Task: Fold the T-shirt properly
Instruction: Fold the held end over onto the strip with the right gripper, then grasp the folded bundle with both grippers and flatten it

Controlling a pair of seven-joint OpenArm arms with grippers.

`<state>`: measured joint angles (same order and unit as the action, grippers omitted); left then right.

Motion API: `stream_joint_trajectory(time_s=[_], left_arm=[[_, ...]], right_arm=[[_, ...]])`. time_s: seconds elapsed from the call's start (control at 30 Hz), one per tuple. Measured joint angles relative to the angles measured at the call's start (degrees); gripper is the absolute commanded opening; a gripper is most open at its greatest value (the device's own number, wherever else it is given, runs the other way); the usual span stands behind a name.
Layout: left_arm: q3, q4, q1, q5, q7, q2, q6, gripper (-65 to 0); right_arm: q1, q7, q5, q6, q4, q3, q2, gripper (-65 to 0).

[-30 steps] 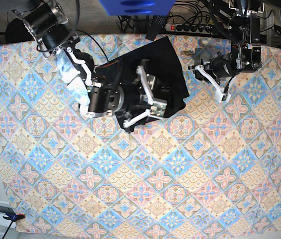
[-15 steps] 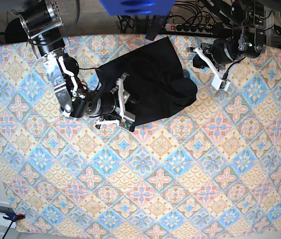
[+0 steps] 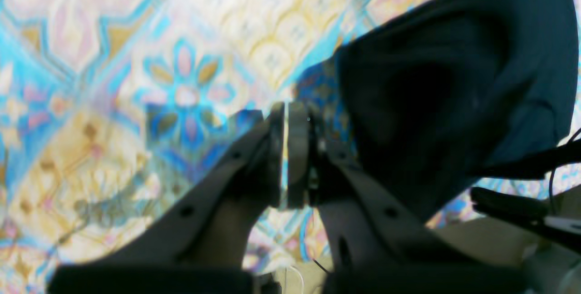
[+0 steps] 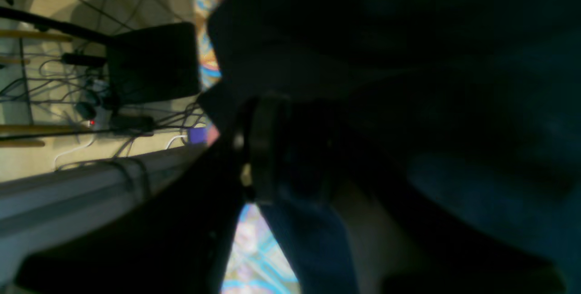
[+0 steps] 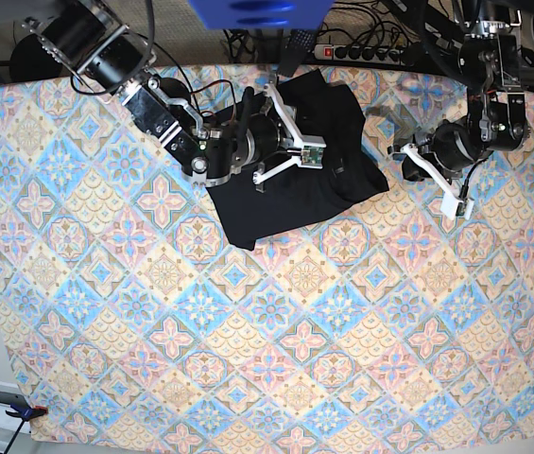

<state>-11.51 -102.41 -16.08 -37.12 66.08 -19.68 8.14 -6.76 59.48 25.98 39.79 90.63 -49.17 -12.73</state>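
We see the black T-shirt (image 5: 295, 161) lying near the top middle of the base view, on the patterned cloth (image 5: 267, 359) that covers the table. A second ago it was a smaller bunch with our right gripper (image 5: 290, 142) sitting on top of it. Now the shirt looks wider and flatter, and its right corner reaches toward the right side of the picture.

Our right gripper has moved up to the top part of the shirt. Its white fingers (image 5: 281, 112) stand a little apart, closer together than before. The wrist view is too dark, so we cannot tell if it is pinching the cloth.

Our left gripper (image 5: 441, 184) is at the upper right of the base view, just off the shirt's right corner. Its fingers (image 3: 295, 153) are pressed together with nothing between them. It has swung down a bit from where it was.

We think the shirt is being spread or turned, and the neat folds still need doing.
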Motion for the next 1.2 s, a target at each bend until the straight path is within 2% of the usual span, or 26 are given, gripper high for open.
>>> stream_joint_trajectory(time_s=[0.1,0.23,0.37,0.47,0.57,0.7,0.8,0.87,0.97,1.1,1.17,1.2], left_arm=[[0.0,5.5,1.9,1.1,0.5,0.1,-0.4,-64.0],[-0.1,11.5,5.9,1.1,0.1,2.7,-0.5,-64.0],[0.1,9.2,5.1,0.1,0.3,3.1,-0.5,-64.2],[-0.2,1.7,-0.8,0.7,2.4,2.4,-0.2,-64.2],[0.1,-3.6,-6.8,0.4,3.1,2.7,-0.1,-64.2],[0.9,-3.6,-8.8,1.0,2.9,2.7,-0.2,-64.1],[4.3,-3.5,-8.3,1.0,2.3,2.4,-0.3,-64.1],[6.4,-2.5,-7.6,0.7,2.1,3.7,-0.3,-64.1],[8.6,1.8,-6.0,0.6,-0.1,5.9,-0.3,-64.1],[13.5,7.9,-4.4,1.1,-3.6,6.6,-0.5,-64.2],[16.5,10.1,-4.0,0.3,-6.7,6.4,-0.5,-64.3],[18.4,11.3,-3.7,-0.4,-8.2,6.3,-0.3,-64.3]], right_arm=[[-0.4,0.3,-0.4,0.0,-0.3,0.3,-0.7,-52.8],[0.0,0.0,0.0,0.1,-0.3,0.1,-0.2,-52.8],[0.1,-0.2,0.2,0.1,0.2,2.1,-1.0,-52.9],[0.4,-0.1,0.1,0.2,2.2,7.8,-3.3,-52.9],[0.3,0.0,-0.3,0.0,5.4,16.6,-5.6,-52.9],[-0.2,-0.1,-0.2,0.0,6.0,24.4,-5.4,-52.9],[0.1,-0.6,0.4,0.1,4.4,27.3,-4.5,-52.9],[-0.2,-0.1,-0.1,0.2,2.6,28.1,-3.6,-52.9],[-2.9,0.9,-1.3,-0.1,-0.4,28.5,0.3,-52.9],[-6.1,-2.1,1.1,0.1,-3.3,28.0,5.2,-52.9],[-5.7,-1.5,1.0,0.3,-5.2,27.8,5.1,-52.9],[-5.2,-0.9,-1.1,0.3,-6.3,27.9,4.7,-52.9]])
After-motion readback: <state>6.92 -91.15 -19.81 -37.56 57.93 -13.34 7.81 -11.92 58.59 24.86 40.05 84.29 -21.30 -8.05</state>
